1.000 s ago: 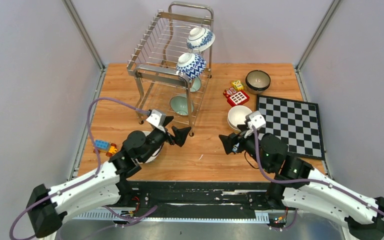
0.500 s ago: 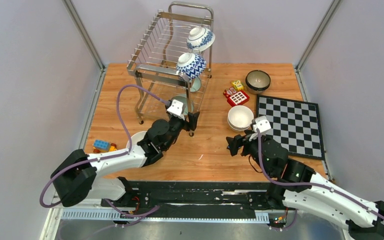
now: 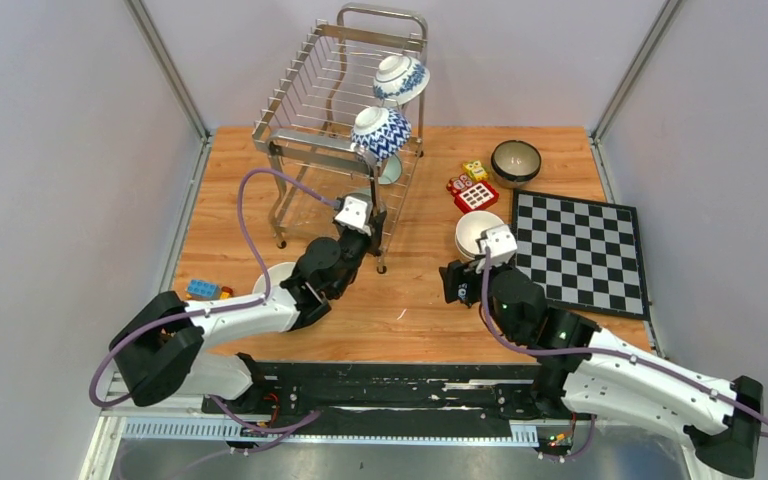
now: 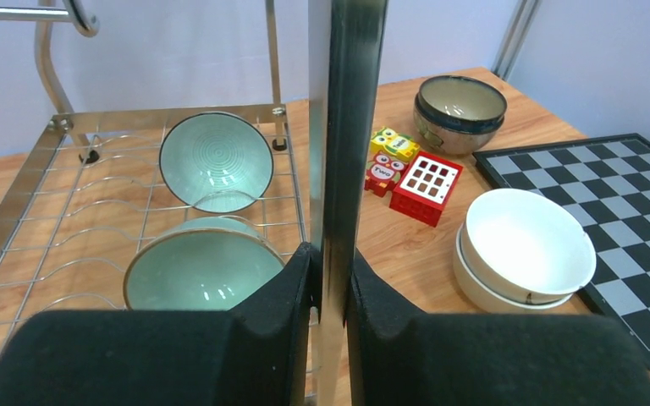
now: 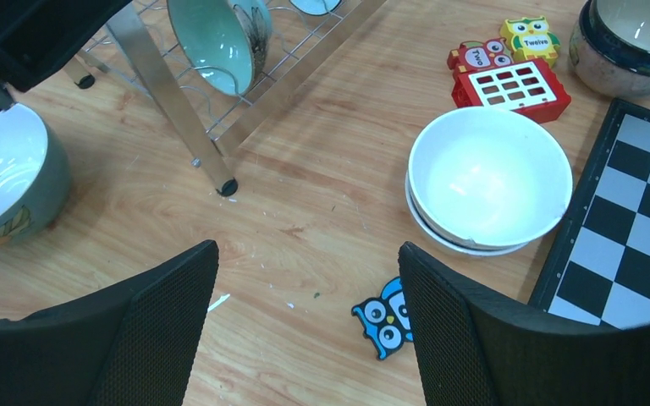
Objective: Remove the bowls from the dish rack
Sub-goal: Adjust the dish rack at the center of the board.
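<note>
right gripper [image 5: 306,254] hangs well above the table [image 5: 305,203], jaws spread wide, nothing in them; owl tile [image 5: 382,317] lies below one finger. left gripper [image 4: 330,279] is pinched tight on the front post [image 4: 338,127] of the dish rack [image 3: 305,141], not on a bowl; i read that as a brace, since a wire rack is likely light and would skid when a bowl is pulled. already out on the table: green-sided bowl [image 5: 4,178] by the left arm, stacked white bowls [image 5: 489,178] at the chessboard [image 3: 580,250] edge, toy blocks [image 5: 512,80] past them, dark bowls [image 4: 461,106] farther back. left to unload, lower tier: near celadon bowl [image 4: 203,271] and far celadon bowl [image 4: 216,161], both tipped on edge among the wires, mouths toward the wrist camera. upper tier: front blue-and-white bowl [image 3: 382,131] and back blue-and-white bowl [image 3: 401,77], bottoms up and leaning. all glazed ceramic, so i expect stiff, slick, heavy for their size, and quick to chip against steel. best hold is across the rim, one finger inside and one outside, on the upper lip. lift clear of the wires before swinging away. how firmly the top pair sit in their slots i cannot judge from overhead.
</note>
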You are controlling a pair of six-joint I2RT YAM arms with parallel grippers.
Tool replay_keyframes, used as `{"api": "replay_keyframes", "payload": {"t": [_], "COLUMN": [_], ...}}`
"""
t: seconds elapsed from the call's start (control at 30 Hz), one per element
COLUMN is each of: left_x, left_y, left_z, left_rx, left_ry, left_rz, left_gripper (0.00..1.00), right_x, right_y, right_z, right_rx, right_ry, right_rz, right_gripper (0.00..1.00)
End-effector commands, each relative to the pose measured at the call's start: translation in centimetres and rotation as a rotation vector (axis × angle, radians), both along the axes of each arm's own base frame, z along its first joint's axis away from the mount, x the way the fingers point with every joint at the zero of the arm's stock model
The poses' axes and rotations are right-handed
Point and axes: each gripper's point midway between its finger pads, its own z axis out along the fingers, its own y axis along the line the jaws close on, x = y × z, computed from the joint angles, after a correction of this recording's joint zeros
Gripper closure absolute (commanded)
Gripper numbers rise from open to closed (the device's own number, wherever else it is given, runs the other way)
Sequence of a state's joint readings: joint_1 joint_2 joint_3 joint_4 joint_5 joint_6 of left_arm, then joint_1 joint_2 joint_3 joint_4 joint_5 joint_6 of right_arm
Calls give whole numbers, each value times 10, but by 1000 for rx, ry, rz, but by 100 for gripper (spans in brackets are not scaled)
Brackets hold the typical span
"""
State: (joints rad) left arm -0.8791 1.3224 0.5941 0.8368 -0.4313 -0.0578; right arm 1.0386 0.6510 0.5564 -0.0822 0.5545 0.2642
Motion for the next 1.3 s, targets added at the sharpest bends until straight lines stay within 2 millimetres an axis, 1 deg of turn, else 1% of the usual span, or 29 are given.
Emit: {"api": "replay_keyframes", "payload": {"t": [0.0,0.07,0.17,0.27,0.3,0.4,0.47,0.57,0.6,0.67,0.8,0.83,1.03,1.13,1.2,1.27], "left_x": [-10,-13,-20,-29,-32,-40,-45,-51,-52,-54,-56,-57,-61,-63,-65,-67], "left_y": [18,28,39,40,39,38,39,43,44,46,44,44,41,40,40,41], "left_z": [13,9,8,6,4,2,1,3,2,3,0,-1,-7,-10,-11,-13], "left_rx": [-57,-37,-32,-23,-19,-25,-30,-36,-39,-44,-45,-46,-22,-4,-7,-8], "left_ry": [-30,-21,-13,4,14,34,49,60,65,75,102,113,150,171,181,192], "left_rz": [34,56,66,28,13,-28,-45,-54,-51,-53,-66,-71,-95,-103,-109,-110], "left_gripper": [100,100,100,100,100,100,100,100,100,100,100,100,100,100,100,100], "right_x": [20,37,71,112,127,172,200,236,249,270,302,311,347,362,372,383], "right_y": [12,13,6,0,1,4,14,25,23,26,34,37,52,50,45,45], "right_z": [36,38,39,44,53,61,65,68,65,70,67,59,55,54,51,45], "right_rx": [46,41,98,219,266,248,223,182,167,171,167,152,102,60,45,35], "right_ry": [-86,-79,-49,-85,-132,-217,-246,-284,-287,-313,-335,-327,-346,-355,-357,-349], "right_rz": [-54,-125,-239,-289,-300,-303,-262,-225,-235,-231,-219,-214,-172,-206,-233,-229], "right_gripper": [19,19,19,21,21,21,21,18,17,17,17,17,21,23,23,23]}}
